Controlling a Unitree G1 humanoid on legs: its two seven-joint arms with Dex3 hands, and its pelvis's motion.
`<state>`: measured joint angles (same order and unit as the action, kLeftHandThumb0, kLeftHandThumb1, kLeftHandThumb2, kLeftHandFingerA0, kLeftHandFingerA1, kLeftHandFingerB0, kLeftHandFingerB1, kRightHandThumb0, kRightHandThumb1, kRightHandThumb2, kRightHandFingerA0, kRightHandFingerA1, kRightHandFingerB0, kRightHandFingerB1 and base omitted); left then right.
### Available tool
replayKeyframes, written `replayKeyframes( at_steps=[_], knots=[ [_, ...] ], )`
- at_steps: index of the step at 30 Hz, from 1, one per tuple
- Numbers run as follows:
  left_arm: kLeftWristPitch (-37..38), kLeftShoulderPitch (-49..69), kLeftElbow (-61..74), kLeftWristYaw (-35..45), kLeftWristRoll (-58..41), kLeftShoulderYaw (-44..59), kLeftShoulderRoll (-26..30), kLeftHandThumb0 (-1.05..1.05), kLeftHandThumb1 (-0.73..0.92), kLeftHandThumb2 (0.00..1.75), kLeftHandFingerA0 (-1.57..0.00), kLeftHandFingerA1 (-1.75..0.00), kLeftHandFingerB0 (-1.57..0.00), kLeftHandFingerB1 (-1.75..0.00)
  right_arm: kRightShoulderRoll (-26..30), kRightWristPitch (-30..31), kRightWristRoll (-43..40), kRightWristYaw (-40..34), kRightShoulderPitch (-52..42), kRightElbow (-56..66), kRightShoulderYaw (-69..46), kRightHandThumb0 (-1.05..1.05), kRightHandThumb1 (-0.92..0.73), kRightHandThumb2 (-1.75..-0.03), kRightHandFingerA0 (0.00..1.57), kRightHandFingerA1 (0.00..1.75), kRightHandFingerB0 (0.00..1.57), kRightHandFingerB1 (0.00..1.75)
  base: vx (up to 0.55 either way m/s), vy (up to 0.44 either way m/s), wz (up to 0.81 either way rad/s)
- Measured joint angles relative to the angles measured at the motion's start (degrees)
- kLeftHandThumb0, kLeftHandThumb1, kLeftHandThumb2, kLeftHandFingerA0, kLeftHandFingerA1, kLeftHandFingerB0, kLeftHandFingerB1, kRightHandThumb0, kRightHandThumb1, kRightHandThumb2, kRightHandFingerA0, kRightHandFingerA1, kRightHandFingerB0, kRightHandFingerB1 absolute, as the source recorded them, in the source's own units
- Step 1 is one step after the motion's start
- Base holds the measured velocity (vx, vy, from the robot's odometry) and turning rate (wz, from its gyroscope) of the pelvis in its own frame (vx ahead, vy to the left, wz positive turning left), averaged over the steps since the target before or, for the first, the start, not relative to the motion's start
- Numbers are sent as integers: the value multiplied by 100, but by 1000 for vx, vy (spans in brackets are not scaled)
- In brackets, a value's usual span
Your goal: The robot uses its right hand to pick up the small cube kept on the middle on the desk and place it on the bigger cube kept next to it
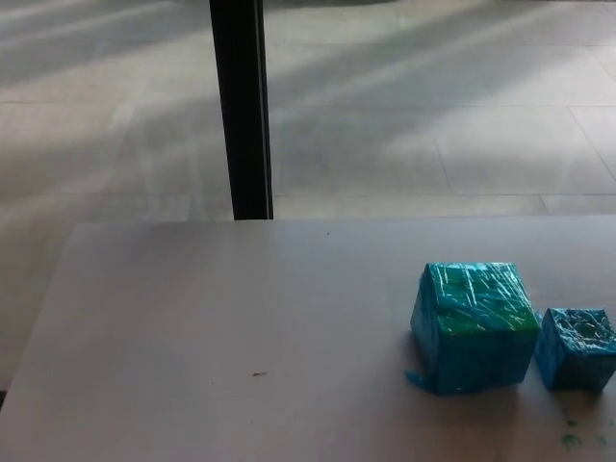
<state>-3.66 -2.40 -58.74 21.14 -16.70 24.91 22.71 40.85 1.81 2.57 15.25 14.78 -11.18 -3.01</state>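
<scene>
A big cube [474, 325] wrapped in shiny blue-green tape sits on the pale desk [241, 337], right of centre. Right beside it, at the picture's right edge, stands a small blue cube [577, 347], a narrow gap apart from the big one. Both rest flat on the desk top. Neither of my hands shows in the head view.
A black upright post [243, 106] rises behind the desk's far edge, left of centre. Beyond it lies a tiled floor [433, 115] with streaks of light. A few green specks [573, 441] mark the desk near the front right corner.
</scene>
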Motion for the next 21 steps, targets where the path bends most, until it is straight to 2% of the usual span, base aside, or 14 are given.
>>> replayKeyframes(
  at_steps=[1, 2, 3, 7, 8, 14, 15, 20, 21],
  knots=[
    [0, 0, -3, -2, 1, -4, 1, -89, 64, 102, -21, -49, -12, -42, 3, -34, 51, 24, 86, -98, 69, -91, -64, -106, 1, 25, 12, 20, 0, 0, 0],
    [0, 0, -3, -3, 3, -12, 2, -89, 64, 102, -21, -49, -11, -42, 41, -48, 137, 75, 203, -192, 200, -100, -67, -107, 2, 15, 14, 7, 0, 0, 0],
    [0, 0, -2, -3, 4, -15, 2, -90, 64, 102, -21, -49, -11, -42, 60, -55, 175, 100, 250, -220, 251, -100, -62, -106, 0, 10, 2, 3, 0, 0, 0],
    [0, -21, -9, -7, 8, -39, 5, -90, 65, 102, -22, -49, -13, -42, 184, -73, 444, 280, 593, -375, 596, -100, -62, -104, 0, 10, 1, 3, 0, 0, 0],
    [0, -23, -10, -11, 13, -56, 10, -91, 82, 66, -28, -38, -19, -31, 191, -78, 501, 306, 666, -415, 670, -103, -63, -105, 0, 9, 0, 0, 0, 0, 0],
    [1, -59, -30, -38, 45, -138, 17, -90, 83, 66, -30, -37, -20, -31, 190, -99, 875, 412, 1034, -800, 1195, -103, -60, -105, 0, 12, 0, 0, 0, 0, 0],
    [1, -75, -32, -45, 46, -141, 17, -91, 83, 66, -28, -37, -19, -30, 190, -92, 925, 443, 1085, -858, 1267, -102, -55, -93, 0, 0, 0, 3, 0, 0, 0],
    [1, -120, -47, -58, 56, -169, 22, -89, 83, 66, -28, -37, -20, -30, 171, -20, 1256, 541, 1259, -1135, 1648, -105, -57, -98, 0, 0, 0, 0, 0, 0, 0],
    [1, -123, -53, -58, 55, -167, 22, -90, 83, 66, -28, -37, -19, -30, 151, -8, 1313, 542, 1283, -1209, 1697, -105, -75, -63, 0, 0, 0, 0, 0, 0, 0]
  ],
)
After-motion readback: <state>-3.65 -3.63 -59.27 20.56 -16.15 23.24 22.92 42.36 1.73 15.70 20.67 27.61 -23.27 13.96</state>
